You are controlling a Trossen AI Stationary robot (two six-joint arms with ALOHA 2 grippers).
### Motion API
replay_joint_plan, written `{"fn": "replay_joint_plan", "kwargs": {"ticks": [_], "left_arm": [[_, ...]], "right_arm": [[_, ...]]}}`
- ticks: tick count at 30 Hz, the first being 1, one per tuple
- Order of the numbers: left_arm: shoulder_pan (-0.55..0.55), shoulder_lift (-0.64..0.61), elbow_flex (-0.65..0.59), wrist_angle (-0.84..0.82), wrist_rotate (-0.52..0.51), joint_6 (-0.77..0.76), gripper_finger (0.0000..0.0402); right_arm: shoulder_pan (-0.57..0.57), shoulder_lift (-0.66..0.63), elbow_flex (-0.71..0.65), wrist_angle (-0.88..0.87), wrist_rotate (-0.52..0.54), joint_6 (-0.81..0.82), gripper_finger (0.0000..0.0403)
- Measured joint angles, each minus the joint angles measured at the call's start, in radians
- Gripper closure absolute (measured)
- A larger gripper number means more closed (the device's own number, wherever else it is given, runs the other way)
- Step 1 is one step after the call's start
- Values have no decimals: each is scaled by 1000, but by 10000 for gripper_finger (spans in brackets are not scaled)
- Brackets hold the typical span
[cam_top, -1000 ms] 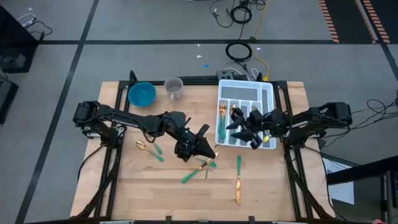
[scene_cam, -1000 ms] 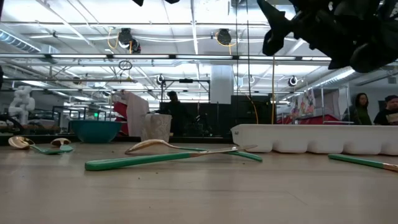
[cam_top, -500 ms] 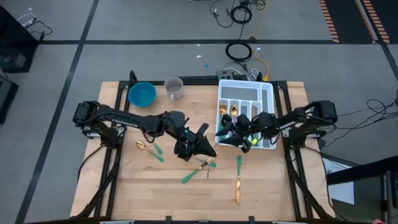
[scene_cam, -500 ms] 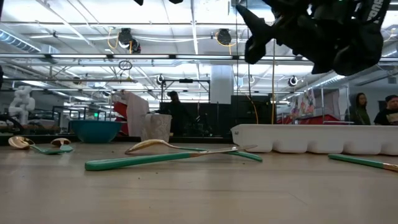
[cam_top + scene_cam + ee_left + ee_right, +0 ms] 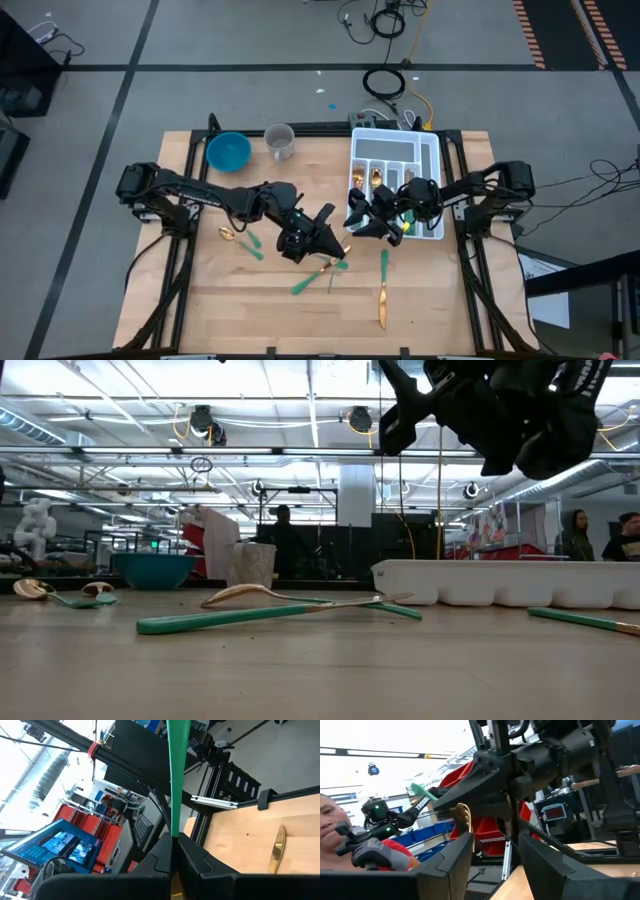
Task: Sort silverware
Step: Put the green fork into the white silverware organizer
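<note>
My left gripper [image 5: 333, 240] hovers over the table's middle, shut on one piece of silverware with a green handle [image 5: 175, 780] and a gold head [image 5: 463, 820]. My right gripper [image 5: 355, 218] hangs just right of it, at the left edge of the white tray [image 5: 432, 165], open, its fingers [image 5: 445, 865] facing the left gripper [image 5: 520, 770] without touching. More silverware lies flat on the table: two crossed pieces [image 5: 325, 270], spoons [image 5: 232, 236] and a green-handled gold knife [image 5: 381, 300]. Other pieces [image 5: 375, 180] lie in the tray. My left gripper pinches the piece between its two fingers at the handle's lower end [image 5: 172, 831], close to the gold head. The fingers reach out level from the table's left. The green handle runs on past the fingertips, and the whole piece is lifted clear of the table.
A blue bowl [image 5: 228, 150] and a clear cup [image 5: 280, 140] stand at the far edge, left of the tray. Bare wood lies along the near edge on the left. In the low view the tray [image 5: 500, 582] stands at the right behind the crossed pieces [image 5: 270, 608].
My right gripper has come off the tray toward the table's left, up to my left gripper, rolling a little as it went and staying open. My left gripper has held its piece still.
</note>
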Motion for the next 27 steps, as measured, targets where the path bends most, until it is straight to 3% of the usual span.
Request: {"fn": "replay_joint_plan", "kwargs": {"ticks": [9,15,27], "left_arm": [[0,0,1,0,-1,-1,390],[7,1,1,-1,-40,-1,390],[6,2,1,-1,-46,-15,390]], "right_arm": [[32,0,0,0,-20,-38,238],[57,-9,-2,-1,-146,-45,238],[17,-12,-8,-60,-123,-78,238]]}}
